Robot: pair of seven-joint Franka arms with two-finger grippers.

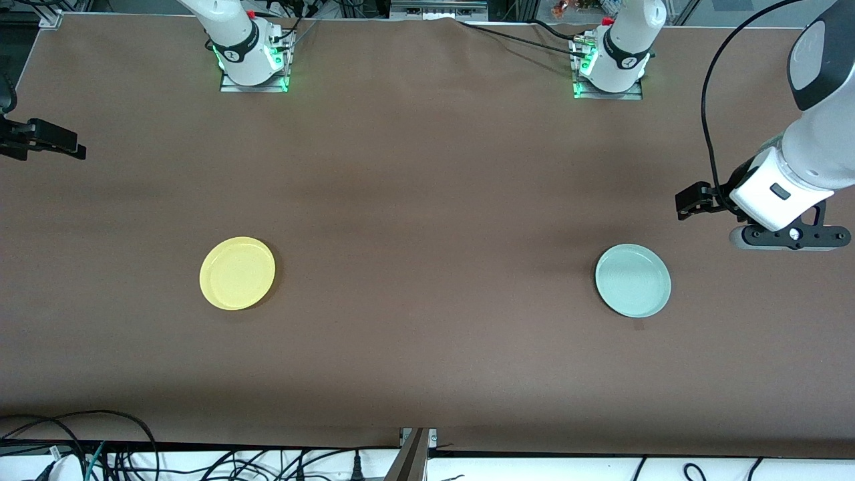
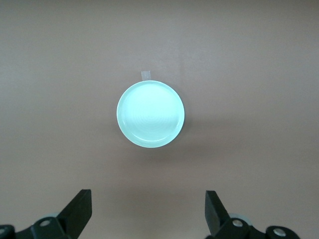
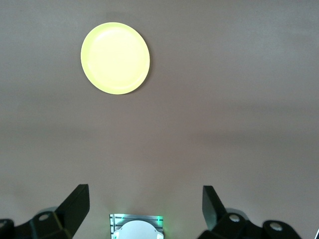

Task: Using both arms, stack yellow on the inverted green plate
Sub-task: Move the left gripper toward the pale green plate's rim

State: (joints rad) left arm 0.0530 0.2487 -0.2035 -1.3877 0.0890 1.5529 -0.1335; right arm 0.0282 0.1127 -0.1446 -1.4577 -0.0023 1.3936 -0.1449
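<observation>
Yellow plate (image 1: 237, 273) lies flat on the tabletop (image 1: 427, 220) toward the right arm's end, rim up, nothing touching it. The green plate (image 1: 632, 280) sits well apart from it toward the left arm's end, and it looks hollow side up — so by my reading it has yet to be turned over before anything can go on its underside.

Each plate lies at one arm's end, which suits a two-arm job: one arm to flip, one to carry. The left claw (image 1: 695, 200) hangs in the air over bare tabletop toward that arm's end, by the green plate, fingers spread wide and empty. The right claw (image 1: 50, 140) hovers over the tabletop's edge at the right arm's end, likewise wide open, holding nothing.

Count: one yellow plate, one green plate, two arms, two claws — and one small tape tab (image 2: 145, 74) just beside the green plate.
</observation>
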